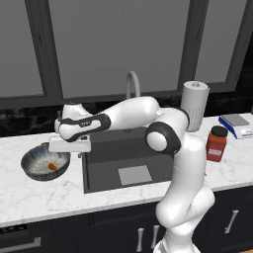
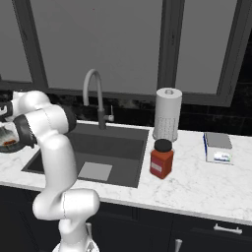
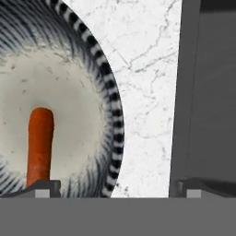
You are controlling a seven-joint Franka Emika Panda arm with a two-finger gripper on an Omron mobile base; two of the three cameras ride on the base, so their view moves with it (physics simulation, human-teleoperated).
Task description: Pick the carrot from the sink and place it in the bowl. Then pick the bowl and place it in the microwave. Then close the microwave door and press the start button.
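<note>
The orange carrot (image 1: 52, 167) lies inside the round bowl (image 1: 34, 165), which stands on the marble counter left of the sink (image 1: 106, 153). My gripper (image 1: 69, 147) hovers just above the bowl's right rim, open, holding nothing. In the hand view the carrot (image 3: 39, 143) rests on the bowl's pale inside (image 3: 69, 92). My gripper (image 3: 117, 190) straddles the striped rim there: one fingertip (image 3: 44, 188) over the bowl, the other over the sink's dark edge (image 3: 207, 92). The bowl (image 2: 7, 136) peeks out behind my arm at the far left. The microwave and its door are out of view.
A grey gooseneck faucet (image 1: 132, 85) rises behind the sink, and a light square mat (image 1: 135, 175) lies in the basin. Right of the sink stand a paper towel roll (image 1: 195, 105), a red jar (image 1: 216, 144) and a small grey-topped box (image 1: 236, 124).
</note>
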